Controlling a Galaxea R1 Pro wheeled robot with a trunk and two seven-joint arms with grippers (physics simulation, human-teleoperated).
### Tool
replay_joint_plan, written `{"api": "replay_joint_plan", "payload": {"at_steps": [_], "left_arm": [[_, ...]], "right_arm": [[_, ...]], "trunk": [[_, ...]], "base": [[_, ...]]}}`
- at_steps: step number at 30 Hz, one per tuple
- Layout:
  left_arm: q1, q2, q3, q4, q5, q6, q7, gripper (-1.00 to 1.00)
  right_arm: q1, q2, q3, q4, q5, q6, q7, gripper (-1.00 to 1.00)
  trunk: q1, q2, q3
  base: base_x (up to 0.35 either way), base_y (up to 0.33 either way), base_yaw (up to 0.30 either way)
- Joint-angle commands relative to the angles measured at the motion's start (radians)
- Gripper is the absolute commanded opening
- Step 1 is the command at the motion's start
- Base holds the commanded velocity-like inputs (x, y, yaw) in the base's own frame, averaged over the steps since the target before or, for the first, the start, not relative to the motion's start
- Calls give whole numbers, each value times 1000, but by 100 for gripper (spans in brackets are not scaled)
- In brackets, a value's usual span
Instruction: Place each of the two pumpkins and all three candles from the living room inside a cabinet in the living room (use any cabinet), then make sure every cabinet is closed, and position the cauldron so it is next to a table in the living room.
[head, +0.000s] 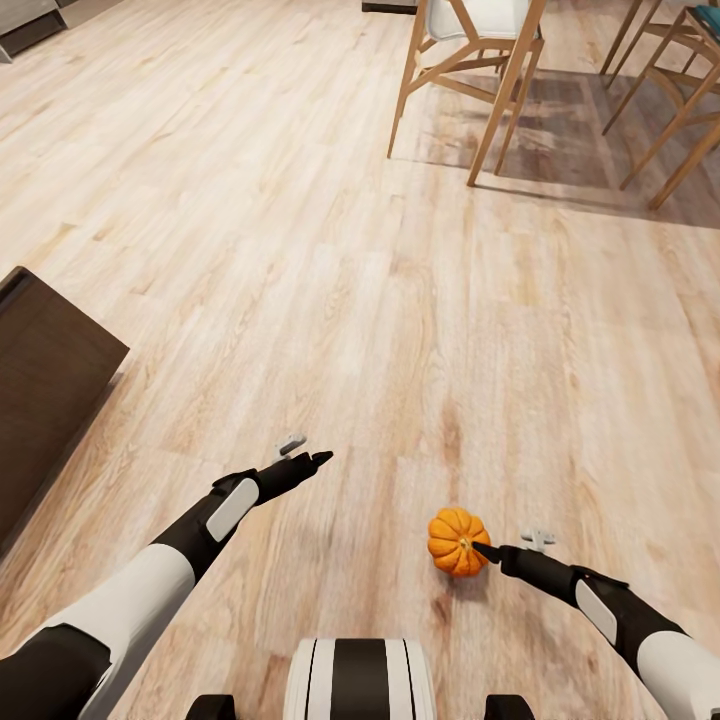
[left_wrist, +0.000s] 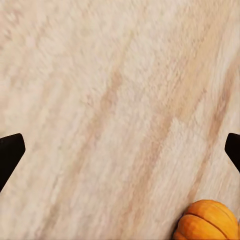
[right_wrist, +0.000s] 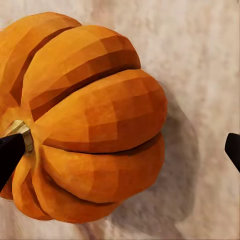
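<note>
An orange pumpkin (head: 458, 541) is sitting on the pale wood floor (head: 400, 300), the right gripper (head: 487, 551) touching it near its stem with fingers spread apart. The left gripper (head: 305, 462), fingers wide apart, is hovering well apart, over bare floor.

An orange pumpkin (head: 458, 541) sits on the wood floor (head: 400, 300), the right hand (head: 487, 549) at its stem; the left hand (head: 312, 457) hovers apart; a dark cabinet (head: 45, 385) stands left; wooden chairs (head: 480, 70) stand beyond.

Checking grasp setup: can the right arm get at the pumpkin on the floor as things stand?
Probably yes. The right gripper is open at the pumpkin, one fingertip by its stem, and bare floor surrounds it.
</note>
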Motion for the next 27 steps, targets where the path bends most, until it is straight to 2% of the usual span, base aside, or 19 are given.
{"api": "replay_joint_plan", "payload": {"at_steps": [1, 8, 26, 27], "left_arm": [[0, 0, 0, 0, 0, 0, 0, 100], [0, 1, 0, 0, 0, 0, 0, 100], [0, 1, 0, 0, 0, 0, 0, 100], [0, 1, 0, 0, 0, 0, 1, 100]], "right_arm": [[0, 0, 1, -9, 5, 0, 1, 100], [0, 5, -1, -15, 60, 2, -4, 100], [0, 6, -1, -25, 65, 5, -8, 100], [0, 6, -1, -27, 65, 4, -7, -100]], "trunk": [[0, 0, 0], [0, 0, 0], [0, 0, -6], [0, 0, -6]], "base": [[0, 0, 0], [0, 0, 13], [0, 0, 252], [0, 0, 160]]}}
